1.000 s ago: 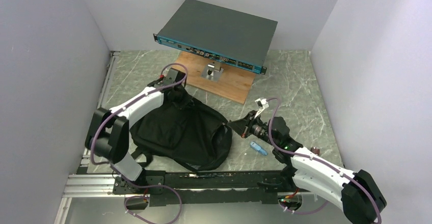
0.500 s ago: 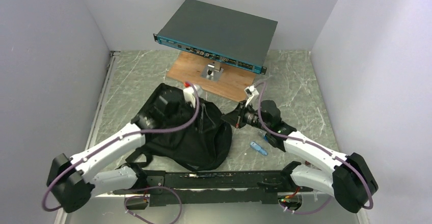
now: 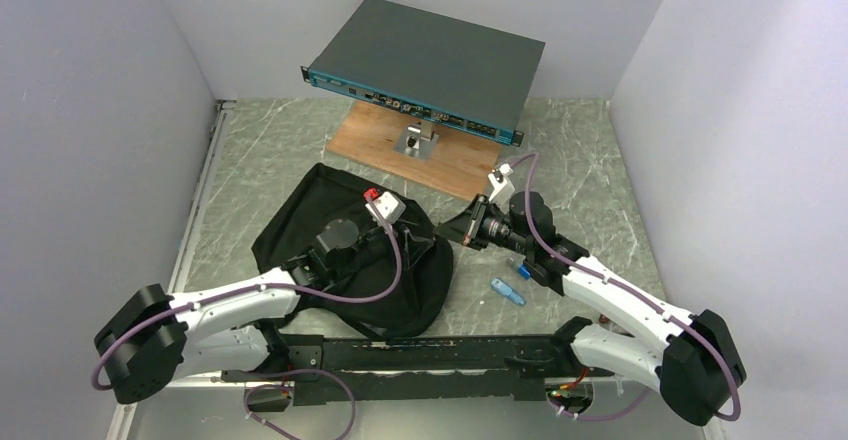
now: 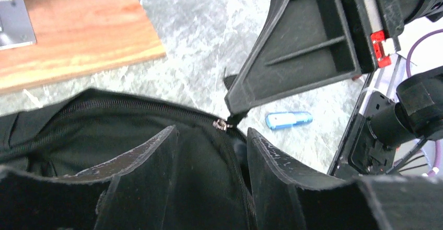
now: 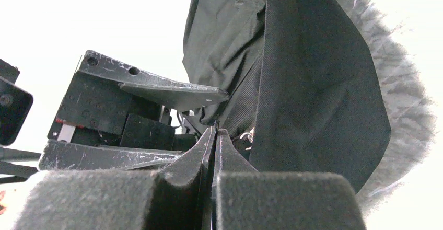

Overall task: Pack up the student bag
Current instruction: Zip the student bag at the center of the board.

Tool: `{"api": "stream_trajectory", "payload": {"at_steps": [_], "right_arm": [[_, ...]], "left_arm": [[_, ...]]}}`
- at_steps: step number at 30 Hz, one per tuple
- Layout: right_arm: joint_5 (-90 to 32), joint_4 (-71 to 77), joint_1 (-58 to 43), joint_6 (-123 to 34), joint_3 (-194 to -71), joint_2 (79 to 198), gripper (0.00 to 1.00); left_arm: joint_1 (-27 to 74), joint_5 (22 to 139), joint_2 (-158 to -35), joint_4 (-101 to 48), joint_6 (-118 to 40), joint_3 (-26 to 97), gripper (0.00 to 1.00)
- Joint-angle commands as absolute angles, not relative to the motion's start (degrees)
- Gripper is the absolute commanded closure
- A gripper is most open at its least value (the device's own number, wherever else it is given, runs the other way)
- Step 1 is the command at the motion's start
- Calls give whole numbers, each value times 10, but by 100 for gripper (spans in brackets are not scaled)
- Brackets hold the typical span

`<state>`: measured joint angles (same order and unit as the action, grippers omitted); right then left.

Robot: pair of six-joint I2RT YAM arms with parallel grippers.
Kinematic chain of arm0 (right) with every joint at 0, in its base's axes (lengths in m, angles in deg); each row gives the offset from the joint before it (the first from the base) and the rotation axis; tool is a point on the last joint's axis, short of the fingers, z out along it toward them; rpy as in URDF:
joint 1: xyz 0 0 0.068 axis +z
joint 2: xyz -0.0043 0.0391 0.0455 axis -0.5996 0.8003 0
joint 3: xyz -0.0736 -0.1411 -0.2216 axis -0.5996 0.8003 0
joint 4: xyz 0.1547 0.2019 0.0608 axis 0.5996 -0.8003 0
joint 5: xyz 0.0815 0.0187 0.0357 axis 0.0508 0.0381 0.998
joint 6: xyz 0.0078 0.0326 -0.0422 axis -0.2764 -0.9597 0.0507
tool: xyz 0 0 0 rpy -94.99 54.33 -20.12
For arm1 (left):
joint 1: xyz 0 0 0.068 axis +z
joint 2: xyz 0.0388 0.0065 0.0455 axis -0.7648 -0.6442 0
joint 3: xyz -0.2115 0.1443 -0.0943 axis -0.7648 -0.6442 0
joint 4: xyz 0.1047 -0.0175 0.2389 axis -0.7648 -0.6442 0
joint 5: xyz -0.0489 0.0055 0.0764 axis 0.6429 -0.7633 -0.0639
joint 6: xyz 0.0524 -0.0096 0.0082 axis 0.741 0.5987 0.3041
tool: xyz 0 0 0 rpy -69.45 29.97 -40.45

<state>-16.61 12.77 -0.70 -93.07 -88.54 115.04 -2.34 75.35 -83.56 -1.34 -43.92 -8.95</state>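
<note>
The black student bag (image 3: 335,235) lies on the table in front of the left arm. Its zip (image 4: 156,107) runs along the top edge in the left wrist view. My left gripper (image 3: 412,232) is open and empty, its jaws standing either side of the zip line (image 4: 209,138) at the bag's right end. My right gripper (image 3: 452,232) is shut on the black zipper pull (image 4: 233,117), next to the metal slider (image 4: 221,125). In the right wrist view the closed tips (image 5: 214,131) pinch a thin black tab against the bag's fabric (image 5: 318,83).
A blue stick-shaped item (image 3: 508,292) lies on the marble table (image 3: 600,180) right of the bag, also in the left wrist view (image 4: 289,119). A wooden board (image 3: 440,155) with a metal bracket stands behind the bag, under a dark grey rack device (image 3: 430,60).
My left arm has swung from the bag's far edge, over the bag, to its right end by the zip. My right gripper has shifted slightly back, still holding the pull.
</note>
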Motion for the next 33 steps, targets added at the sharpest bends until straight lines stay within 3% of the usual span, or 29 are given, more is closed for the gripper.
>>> {"api": "stream_trajectory", "payload": {"at_steps": [1, 4, 10, 18, 25, 32, 33], "right_arm": [[-177, 159, -7, -989, -890, 1124, 100], [-186, 149, -7, -991, -895, 1123, 100], [-192, 158, -7, -1013, -904, 1121, 100], [-201, 161, -6, -1026, -907, 1115, 100], [-194, 169, 6, -1026, -914, 1127, 100], [-200, 172, 15, -1013, -902, 1123, 100], [-199, 158, 14, -990, -912, 1122, 95]], "left_arm": [[-30, 748, -866, 94, -418, -58, 46], [-32, 766, -887, 116, -421, -50, 53], [-39, 787, -919, 115, -427, -34, 53], [-39, 785, -943, 128, -423, -30, 73], [-38, 766, -967, 144, -425, -14, 72], [-38, 751, -978, 132, -422, -2, 100], [-38, 749, -972, 142, -421, -13, 100]]}}
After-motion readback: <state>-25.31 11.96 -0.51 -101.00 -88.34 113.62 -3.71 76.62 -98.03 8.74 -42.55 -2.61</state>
